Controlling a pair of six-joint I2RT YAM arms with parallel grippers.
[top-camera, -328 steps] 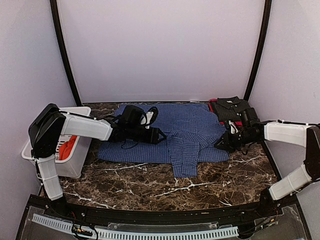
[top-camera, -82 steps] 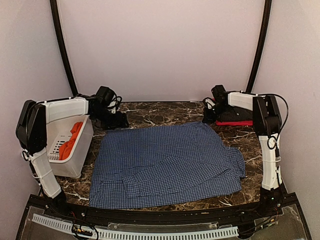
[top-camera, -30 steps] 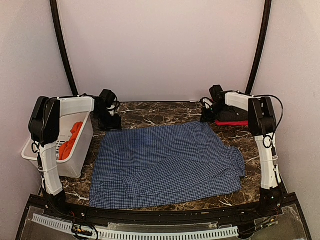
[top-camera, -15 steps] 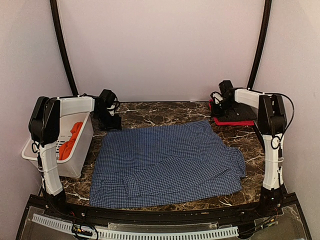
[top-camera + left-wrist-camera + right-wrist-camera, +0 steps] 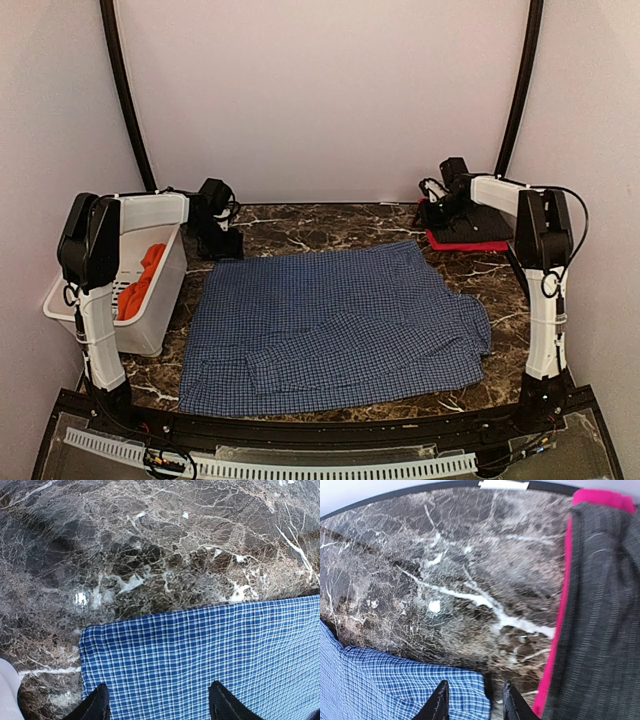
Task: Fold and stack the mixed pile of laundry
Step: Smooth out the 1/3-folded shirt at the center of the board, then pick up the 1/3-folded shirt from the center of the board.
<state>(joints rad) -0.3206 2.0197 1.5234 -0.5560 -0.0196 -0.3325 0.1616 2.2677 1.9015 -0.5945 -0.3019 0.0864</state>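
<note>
**A:** What's different from a second ago?

**B:** The right tool has left the far right corner of the checked shirt. It has drawn back toward the dark folded garment at upper right. Its fingers stand a little apart with nothing between them.

**A:** And the left tool?

**B:** It hasn't moved. It is poised over the shirt's far left corner, spread wide and gripping nothing.

**A:** So where's the shirt?

**B:** It is spread flat across the middle of the bench, where earlier it lay bunched. I'd judge the spreading done and the folding not begun. The orange-red shirt waits in the white basket at left.
</note>
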